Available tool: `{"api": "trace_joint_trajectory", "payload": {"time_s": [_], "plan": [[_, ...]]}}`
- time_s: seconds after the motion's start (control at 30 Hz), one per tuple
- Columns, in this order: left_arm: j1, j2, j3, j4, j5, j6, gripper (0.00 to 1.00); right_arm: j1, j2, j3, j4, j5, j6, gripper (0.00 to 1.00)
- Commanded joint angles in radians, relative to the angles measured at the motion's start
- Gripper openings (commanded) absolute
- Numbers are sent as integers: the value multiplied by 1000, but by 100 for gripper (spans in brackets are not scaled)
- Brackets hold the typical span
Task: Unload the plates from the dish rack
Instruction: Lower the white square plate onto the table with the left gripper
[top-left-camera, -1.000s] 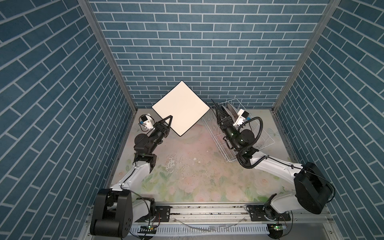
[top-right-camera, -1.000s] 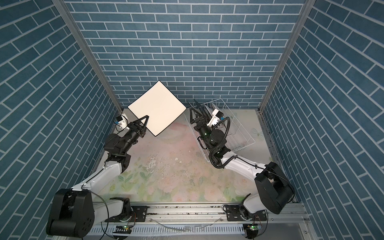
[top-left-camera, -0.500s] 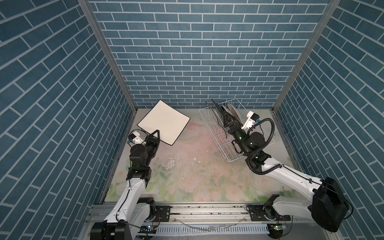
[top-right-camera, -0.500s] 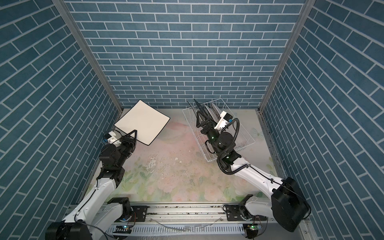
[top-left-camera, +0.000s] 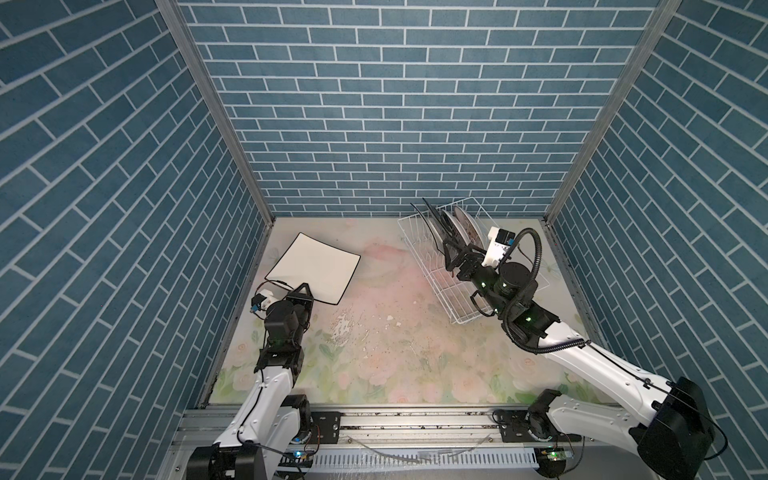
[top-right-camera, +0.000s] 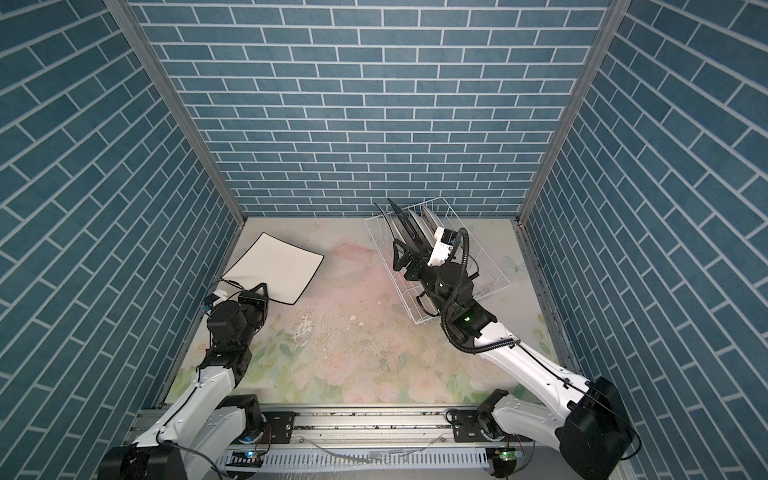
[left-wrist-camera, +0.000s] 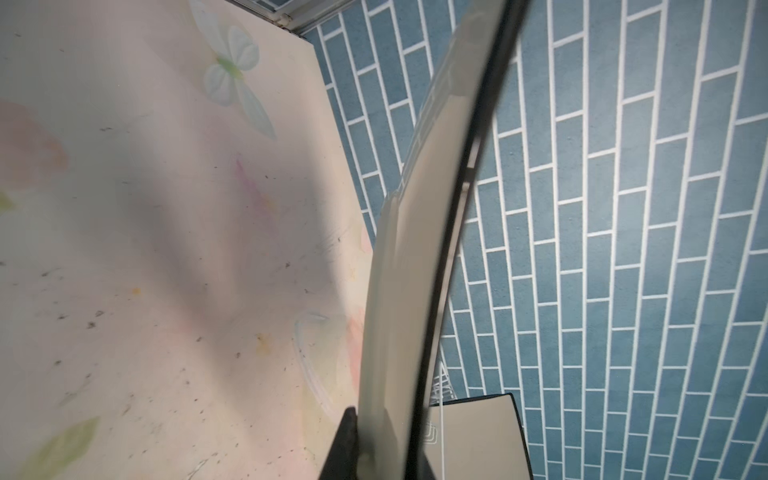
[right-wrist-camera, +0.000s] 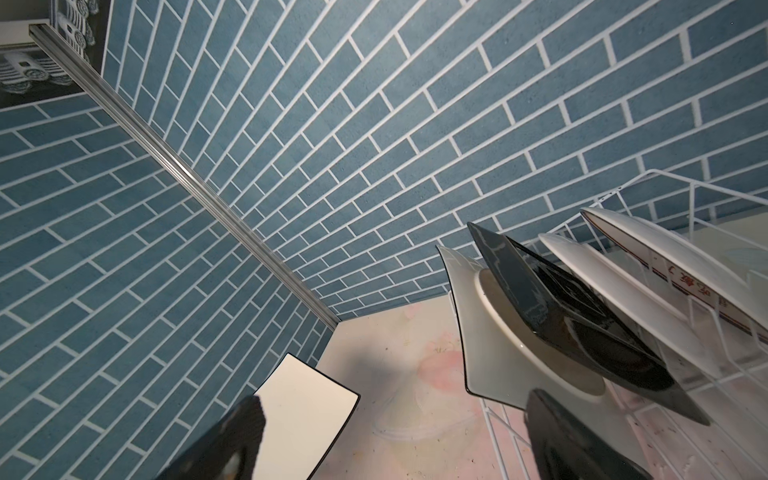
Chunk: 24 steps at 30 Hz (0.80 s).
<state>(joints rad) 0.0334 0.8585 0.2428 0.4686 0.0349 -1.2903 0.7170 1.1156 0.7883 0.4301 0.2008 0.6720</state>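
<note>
The left arm rises from the front rail, folds at the elbow and reaches forward along the left wall with its wrist low. The left gripper (top-left-camera: 305, 290) is clamped on the near edge of a square white plate with a thin black rim (top-left-camera: 313, 266), which slants over the far-left part of the pale floral tabletop (top-left-camera: 395, 332). I cannot tell whether its far edge touches the table. In the left wrist view the plate (left-wrist-camera: 409, 257) shows edge-on, running out from the fingers (left-wrist-camera: 345, 444). The right arm stretches diagonally from the front right, its forearm passing over the white wire dish rack (top-left-camera: 415, 239) at the far right. The right gripper (top-left-camera: 451, 254) points about level with its jaws spread wide and holds nothing. In the right wrist view its tips sit below four plates standing in the rack: a square white black-rimmed plate (right-wrist-camera: 469, 332), a glossy black-backed square plate (right-wrist-camera: 561, 316) and two round white plates (right-wrist-camera: 615, 282).
</note>
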Motion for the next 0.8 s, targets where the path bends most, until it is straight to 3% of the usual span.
{"api": "trace_joint_trajectory", "payload": {"time_s": [0.0, 0.13, 0.77], "plan": [[9, -44, 16, 197, -91, -8, 0, -5, 20, 52, -13, -43, -30, 98], [25, -22, -27, 228, -146, -67, 0, -9, 44, 59, -1, -71, 0, 99], [135, 250, -27, 428, -98, -138, 0, -28, 43, 37, 25, -131, 41, 98]]}}
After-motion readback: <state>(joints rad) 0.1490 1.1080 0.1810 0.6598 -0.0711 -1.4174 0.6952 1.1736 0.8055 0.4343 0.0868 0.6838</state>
